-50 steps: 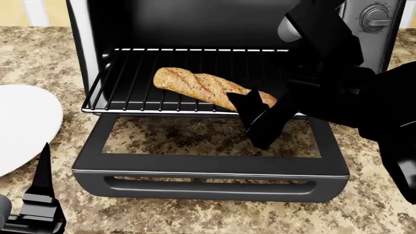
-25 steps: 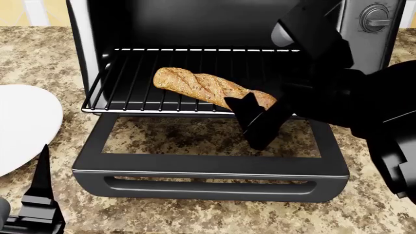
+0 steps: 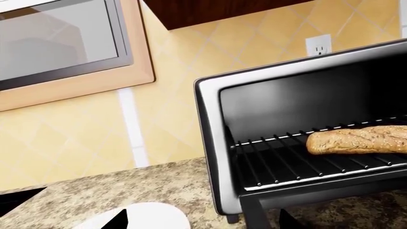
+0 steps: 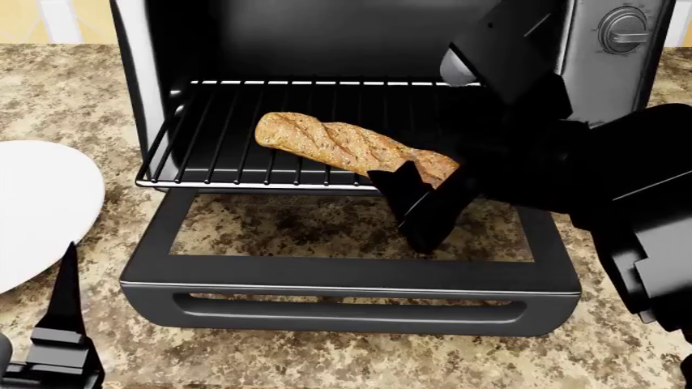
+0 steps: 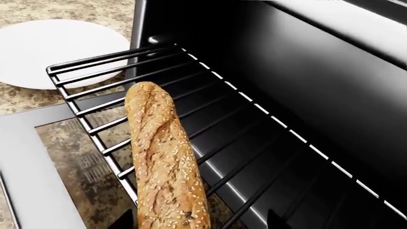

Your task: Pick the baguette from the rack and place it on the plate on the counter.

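The baguette (image 4: 348,148) lies slantwise on the black wire rack (image 4: 216,138) of the open toaster oven. My right gripper (image 4: 414,183) is open at the baguette's right end. In the right wrist view the baguette (image 5: 162,152) runs between the two fingertips (image 5: 125,220) with a gap on each side. The white plate (image 4: 32,211) lies on the granite counter (image 4: 65,89) left of the oven. My left gripper (image 4: 63,324) is open and empty, low beside the plate. The left wrist view shows the plate (image 3: 152,217), rack (image 3: 292,164) and baguette (image 3: 356,140).
The oven's door (image 4: 346,284) is folded down flat onto the counter in front of the rack. The oven's side wall (image 4: 135,73) stands between rack and plate. A control knob (image 4: 624,28) is on its right panel. A wall with a socket (image 3: 318,45) rises behind.
My right gripper has moved left and slightly down, so its fingers now straddle the baguette's right end. The baguette has not moved. My left gripper has sunk slightly.
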`<state>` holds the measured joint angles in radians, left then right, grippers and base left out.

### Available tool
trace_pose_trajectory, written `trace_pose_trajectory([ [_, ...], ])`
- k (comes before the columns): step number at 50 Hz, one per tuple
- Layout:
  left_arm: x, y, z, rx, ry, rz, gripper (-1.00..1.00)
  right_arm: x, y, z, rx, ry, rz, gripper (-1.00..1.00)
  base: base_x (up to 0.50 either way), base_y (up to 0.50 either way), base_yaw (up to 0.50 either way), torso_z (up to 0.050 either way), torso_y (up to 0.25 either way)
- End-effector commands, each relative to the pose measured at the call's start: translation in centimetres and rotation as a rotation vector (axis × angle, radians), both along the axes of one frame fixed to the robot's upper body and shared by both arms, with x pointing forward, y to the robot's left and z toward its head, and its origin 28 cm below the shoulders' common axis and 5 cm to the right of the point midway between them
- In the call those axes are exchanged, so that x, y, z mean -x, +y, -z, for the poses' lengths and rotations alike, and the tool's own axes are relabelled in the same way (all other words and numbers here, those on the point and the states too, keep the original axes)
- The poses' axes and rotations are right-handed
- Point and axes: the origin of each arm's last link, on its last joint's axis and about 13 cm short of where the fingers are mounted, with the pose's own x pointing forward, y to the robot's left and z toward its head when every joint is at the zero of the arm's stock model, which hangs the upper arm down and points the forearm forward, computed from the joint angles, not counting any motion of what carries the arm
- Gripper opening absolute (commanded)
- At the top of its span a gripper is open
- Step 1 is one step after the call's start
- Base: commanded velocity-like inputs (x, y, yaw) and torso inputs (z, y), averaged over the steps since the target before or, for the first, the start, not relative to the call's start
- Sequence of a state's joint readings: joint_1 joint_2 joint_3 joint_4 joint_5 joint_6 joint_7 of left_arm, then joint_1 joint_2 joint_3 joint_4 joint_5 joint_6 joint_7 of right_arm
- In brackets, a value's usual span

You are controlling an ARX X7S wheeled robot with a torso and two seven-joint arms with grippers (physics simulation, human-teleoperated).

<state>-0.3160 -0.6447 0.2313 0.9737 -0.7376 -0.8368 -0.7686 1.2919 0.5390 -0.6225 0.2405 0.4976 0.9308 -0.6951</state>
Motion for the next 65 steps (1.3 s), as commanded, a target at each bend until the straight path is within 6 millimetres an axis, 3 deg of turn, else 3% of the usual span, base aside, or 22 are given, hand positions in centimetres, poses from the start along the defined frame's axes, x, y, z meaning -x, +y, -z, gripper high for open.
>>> trace_pose_trajectory([
  [1, -0.1, 0.2, -0.2, 0.028, -0.017, 0.013, 1.0, -0.4, 0.6, 0.0, -0.005, 0.002, -0.027, 1.0, 0.0, 0.0, 0.0, 0.0, 0.0],
  [27, -0.2, 0.0, -0.5, 0.02, -0.022, 0.014, 1.0, -0.6, 0.6, 1.1, -0.014, 0.03, -0.032, 1.0, 0.0, 0.0, 0.0, 0.0, 0.0],
  [28, -0.2, 0.0, -0.5, 0.018, -0.023, 0.013, 1.0, -0.6, 0.6, 1.1, -0.012, 0.029, -0.033, -1.0, 0.0, 0.0, 0.0, 0.0, 0.0],
  [46, -0.4, 0.0, -0.4, 0.028, -0.02, 0.004, 1.0, -0.5, 0.6, -0.3, -0.06, -0.017, -0.021, -1.0, 0.0, 0.0, 0.0, 0.0, 0.0],
  [65, -0.4, -0.1, -0.6, 0.028, -0.024, 0.007, 1.0, 2.8, 1.4, -3.0, -0.197, -0.229, -0.012, -1.0, 0.0, 0.0, 0.0, 0.0, 0.0],
])
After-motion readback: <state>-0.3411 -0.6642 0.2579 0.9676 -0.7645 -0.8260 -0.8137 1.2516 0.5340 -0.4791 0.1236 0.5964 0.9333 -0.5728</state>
